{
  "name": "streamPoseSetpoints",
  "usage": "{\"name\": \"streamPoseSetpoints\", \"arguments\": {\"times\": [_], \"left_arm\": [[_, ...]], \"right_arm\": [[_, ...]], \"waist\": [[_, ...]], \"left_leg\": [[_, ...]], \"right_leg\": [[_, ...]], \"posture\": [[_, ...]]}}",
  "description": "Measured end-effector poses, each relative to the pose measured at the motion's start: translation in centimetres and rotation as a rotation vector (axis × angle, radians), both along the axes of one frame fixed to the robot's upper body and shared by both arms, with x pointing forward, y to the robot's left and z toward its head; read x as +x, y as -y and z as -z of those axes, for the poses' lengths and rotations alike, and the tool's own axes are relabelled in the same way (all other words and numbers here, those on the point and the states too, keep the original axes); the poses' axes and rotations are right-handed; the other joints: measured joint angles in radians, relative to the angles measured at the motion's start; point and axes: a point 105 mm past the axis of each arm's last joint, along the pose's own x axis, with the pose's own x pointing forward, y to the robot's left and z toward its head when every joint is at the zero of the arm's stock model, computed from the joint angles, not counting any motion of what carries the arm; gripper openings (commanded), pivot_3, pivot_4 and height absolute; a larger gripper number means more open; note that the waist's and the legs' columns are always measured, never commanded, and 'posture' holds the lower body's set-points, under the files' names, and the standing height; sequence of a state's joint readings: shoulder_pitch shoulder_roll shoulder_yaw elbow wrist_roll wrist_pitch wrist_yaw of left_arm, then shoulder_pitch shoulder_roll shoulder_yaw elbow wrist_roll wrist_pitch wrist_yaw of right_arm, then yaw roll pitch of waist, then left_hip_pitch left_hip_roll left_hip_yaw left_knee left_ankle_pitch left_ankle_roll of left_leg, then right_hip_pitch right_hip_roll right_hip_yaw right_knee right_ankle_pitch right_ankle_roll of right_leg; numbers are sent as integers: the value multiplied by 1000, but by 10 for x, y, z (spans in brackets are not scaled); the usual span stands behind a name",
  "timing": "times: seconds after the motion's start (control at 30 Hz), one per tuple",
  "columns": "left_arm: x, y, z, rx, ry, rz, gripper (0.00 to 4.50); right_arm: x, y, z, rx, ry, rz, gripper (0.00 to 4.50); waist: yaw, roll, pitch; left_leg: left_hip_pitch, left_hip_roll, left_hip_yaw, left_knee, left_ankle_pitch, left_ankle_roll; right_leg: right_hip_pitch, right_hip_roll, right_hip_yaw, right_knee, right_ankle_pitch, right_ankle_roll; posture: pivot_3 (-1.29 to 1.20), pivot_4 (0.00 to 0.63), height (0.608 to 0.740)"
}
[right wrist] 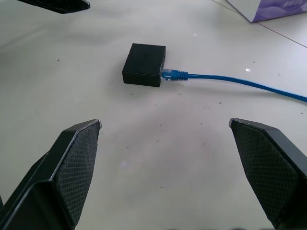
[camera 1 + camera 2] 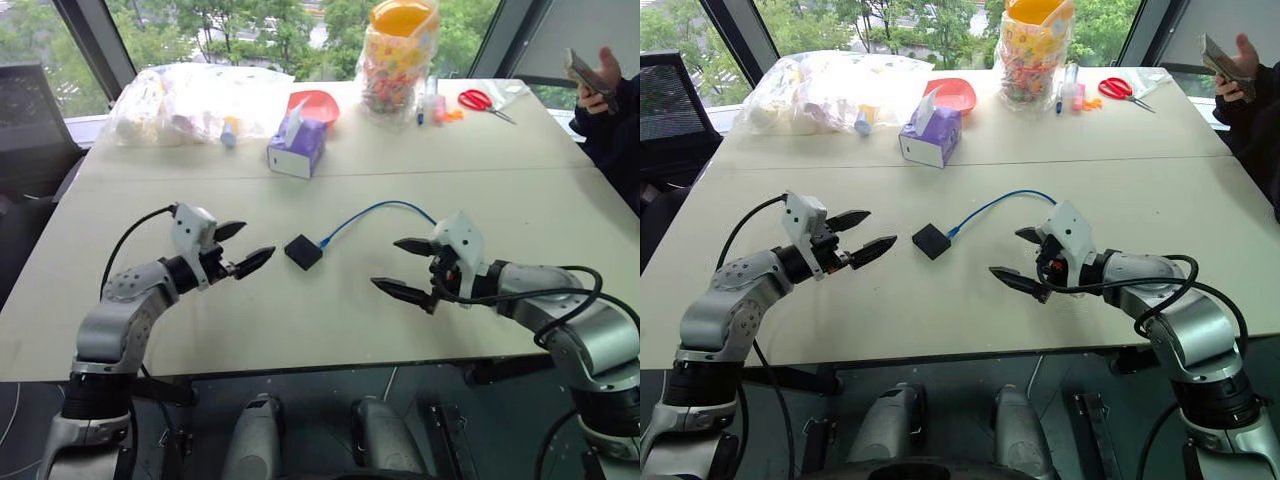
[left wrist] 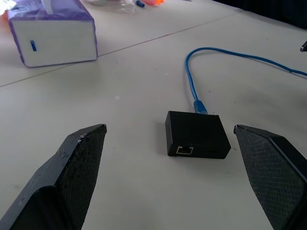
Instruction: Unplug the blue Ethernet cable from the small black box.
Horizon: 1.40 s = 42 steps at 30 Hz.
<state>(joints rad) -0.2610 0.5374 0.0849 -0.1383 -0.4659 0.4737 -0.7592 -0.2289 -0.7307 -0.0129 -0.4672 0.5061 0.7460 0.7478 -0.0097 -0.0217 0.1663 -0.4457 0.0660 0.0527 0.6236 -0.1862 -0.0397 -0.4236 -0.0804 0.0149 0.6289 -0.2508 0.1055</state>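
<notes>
The small black box [image 2: 302, 252] lies flat on the pale table, between my two arms. The blue Ethernet cable [image 2: 372, 211] is plugged into the box's far right edge by its plug [image 1: 171, 74] and curves away to the right. My left gripper [image 2: 243, 248] hovers open just left of the box, with nothing between its fingers. My right gripper [image 2: 406, 268] hovers open to the right of the box, near the cable's far end, also empty. An unused port [image 3: 185, 150] shows on the box's side facing the left gripper.
A purple tissue box [image 2: 297, 147] stands behind the black box. Farther back are plastic bags [image 2: 200, 100], a red bowl [image 2: 316, 104], a jar of sweets [image 2: 398, 55] and red scissors [image 2: 480, 100]. A person holding a phone [image 2: 590, 80] sits at the far right corner.
</notes>
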Motion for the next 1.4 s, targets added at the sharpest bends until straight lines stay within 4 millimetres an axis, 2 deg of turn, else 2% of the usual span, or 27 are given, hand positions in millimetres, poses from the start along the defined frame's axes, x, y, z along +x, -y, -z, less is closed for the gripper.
{"name": "streamPoseSetpoints", "arguments": {"times": [0.17, 0.3, 0.5, 0.9, 1.1, 1.2, 1.33, 1.4], "left_arm": [[4, 13, 1, 12, 10, 10, 4431], [-5, 21, 1, 11, 10, 44, 4431], [-14, 17, 17, 15, -46, 42, 4431], [-5, 19, 19, 16, -43, 45, 4431], [-4, 24, 22, 35, -40, 73, 4431], [-4, 21, 23, 32, -42, 61, 4431], [-1, 21, 22, 16, -22, 28, 4431], [1, 21, 22, 8, -16, 14, 4431]], "right_arm": [[7, 9, 9, 2, -25, 45, 4500], [11, 8, 8, -4, -16, 51, 4500], [21, 14, 4, -33, -14, 61, 4500], [41, 13, -5, -117, -21, -6, 4500], [55, 4, -15, -226, -30, -108, 4500], [66, -8, -21, -346, -19, -232, 4500], [87, -31, -37, -555, 82, -417, 4500], [93, -38, -33, -616, 92, -474, 4500]], "waist": [[0, 0, 0], [-4, 0, 0], [-2, 0, 0], [-2, 0, 0], [-3, 0, 0], [-9, 2, 1], [-10, 3, 2], [-3, 3, 2]], "left_leg": [[0, 0, 0, 1, 0, 0], [0, 0, 0, -1, 0, 0], [0, 0, 0, 0, 0, 0], [0, 0, 0, 0, 0, 0], [0, 0, 1, 0, 0, 0], [0, 0, 2, 0, 0, 0], [0, 0, 2, -1, 0, 0], [0, 0, 2, -1, 0, 0]], "right_leg": [[0, 0, 0, 0, 0, 0], [0, 0, 0, 0, 0, 0], [0, 0, 0, 1, 0, 0], [-1, 0, 0, 1, 0, 0], [-1, 0, 0, 1, 0, 0], [-2, 0, 1, 1, 0, 0], [-3, 1, 1, 2, 0, 0], [-3, 1, 0, 2, 0, 1]], "posture": [[0, 150, 735], [0, 150, 735], [0, 150, 735], [0, 150, 735], [0, 150, 735], [0, 150, 735], [0, 150, 735], [0, 150, 735]]}}
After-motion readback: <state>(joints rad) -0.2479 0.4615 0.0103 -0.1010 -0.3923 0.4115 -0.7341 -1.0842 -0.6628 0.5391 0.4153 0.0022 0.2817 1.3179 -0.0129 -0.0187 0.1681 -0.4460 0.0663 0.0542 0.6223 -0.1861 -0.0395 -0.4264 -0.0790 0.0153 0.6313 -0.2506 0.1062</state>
